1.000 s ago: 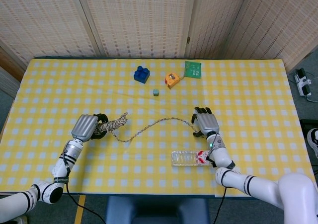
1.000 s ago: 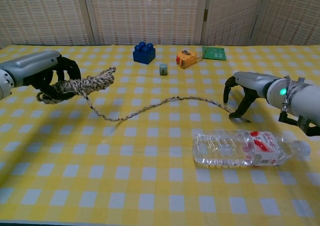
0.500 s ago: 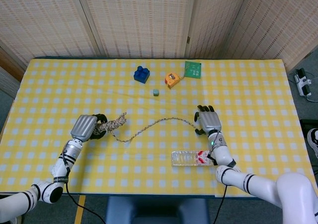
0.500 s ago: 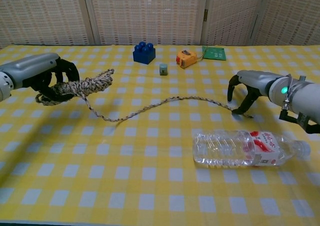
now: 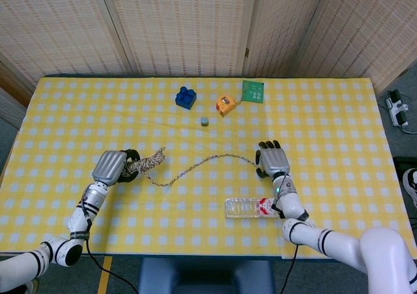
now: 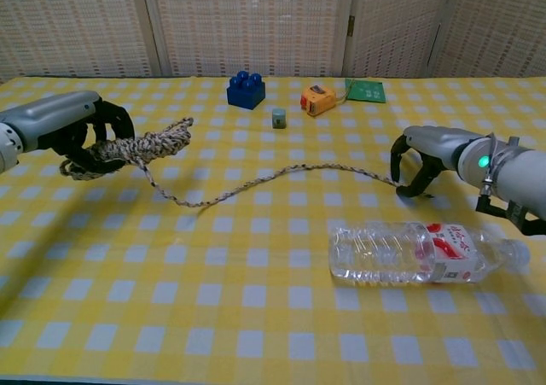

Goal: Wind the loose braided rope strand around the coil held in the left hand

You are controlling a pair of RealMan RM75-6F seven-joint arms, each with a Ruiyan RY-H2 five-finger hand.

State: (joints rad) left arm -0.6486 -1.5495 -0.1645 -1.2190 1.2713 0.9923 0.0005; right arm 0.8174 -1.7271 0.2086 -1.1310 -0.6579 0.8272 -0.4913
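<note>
L hand grips rope coil near table's left edge, lifted so strand hangs free for winding. R hand, fingers curled over strand's far end; pinched or not, can't tell. Water bottle lies just beside, toward front edge.

You can't tell whether the right hand pinches the end of the speckled braided rope strand; its curled fingers hide the tip. The left hand covers part of the wound rope coil.
</note>
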